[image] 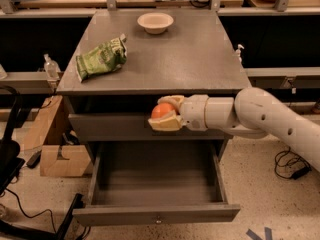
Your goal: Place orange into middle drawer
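The orange (161, 110) is round and smooth and sits between the cream fingers of my gripper (164, 113), which is shut on it. The gripper hangs in front of the upper grey drawer front, just below the tabletop's front edge, with the white arm coming in from the right. The middle drawer (156, 214) is pulled open below, its long grey tray bare inside and a small knob on its front panel. The orange is above the back part of that tray.
A green snack bag (100, 59) lies on the left of the grey tabletop (190, 54). A white bowl (155, 22) stands at its back. A cardboard box (62, 159) and cables sit on the floor at the left.
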Robot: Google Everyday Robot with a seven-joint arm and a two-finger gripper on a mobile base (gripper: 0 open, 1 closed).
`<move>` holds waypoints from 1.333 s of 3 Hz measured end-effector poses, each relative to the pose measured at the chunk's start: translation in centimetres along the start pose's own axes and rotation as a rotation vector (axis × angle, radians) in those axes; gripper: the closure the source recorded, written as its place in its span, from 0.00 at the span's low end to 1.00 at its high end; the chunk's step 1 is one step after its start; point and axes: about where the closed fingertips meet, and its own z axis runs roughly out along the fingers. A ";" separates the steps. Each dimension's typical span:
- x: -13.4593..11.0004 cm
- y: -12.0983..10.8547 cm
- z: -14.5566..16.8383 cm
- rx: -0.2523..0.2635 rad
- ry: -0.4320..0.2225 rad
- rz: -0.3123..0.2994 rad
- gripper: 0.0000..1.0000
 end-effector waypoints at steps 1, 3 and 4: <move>4.4 3.0 1.9 -0.086 -0.018 0.004 1.00; 9.0 5.5 4.1 -0.151 0.004 -0.008 1.00; 11.2 5.7 5.2 -0.177 0.028 0.012 1.00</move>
